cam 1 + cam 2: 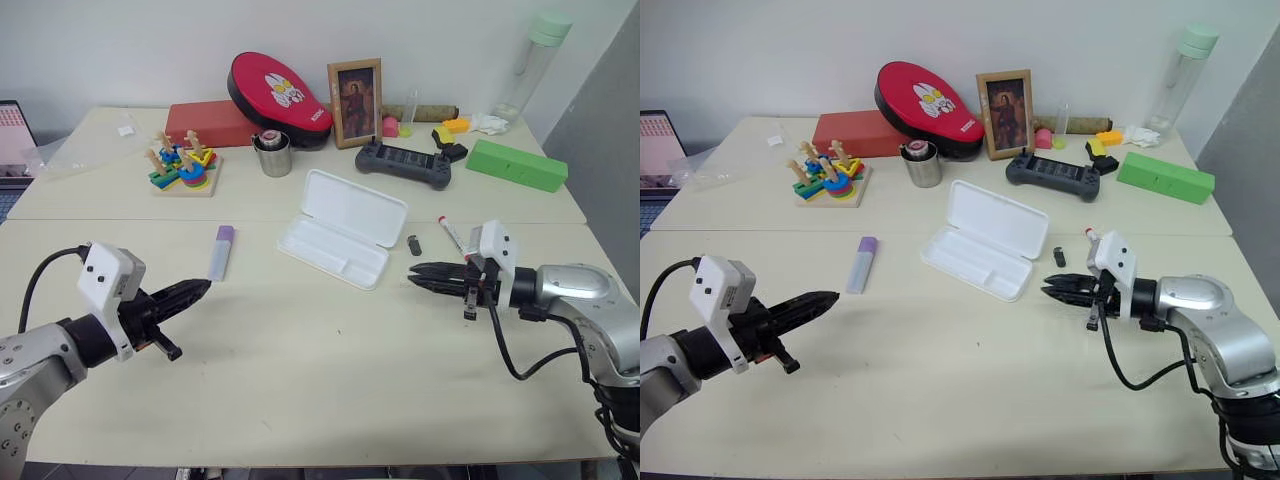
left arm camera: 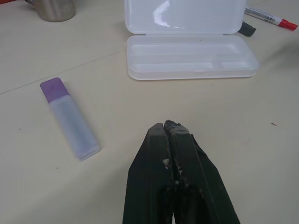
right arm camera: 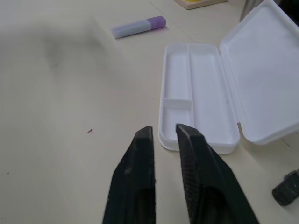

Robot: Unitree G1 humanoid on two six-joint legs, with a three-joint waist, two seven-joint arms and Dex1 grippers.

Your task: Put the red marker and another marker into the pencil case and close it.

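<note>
- Left gripper [image 1: 200, 289] reaches in low over the table [image 1: 330, 380], pointing toward the pencil case [image 1: 343, 228]; fingers pressed together, clenched on nothing.
- Right gripper [image 1: 418, 274] comes in from the other side, near level, tips aimed at the pencil case; fingers slightly parted with a narrow gap, nothing between them.
- Pencil case lies open between the two grippers, lid tilted up at the back, tray empty.
- Purple-capped marker [image 1: 221, 251] lies on the table left of the pencil case, just beyond the left gripper's tip, not touching it.
- Red marker [image 1: 452, 236] lies right of the pencil case, just behind the right gripper's wrist block.
- Small black piece [image 1: 414, 244] sits between the pencil case and the red marker.
- Count: one pencil case, two markers, two grippers.
</note>
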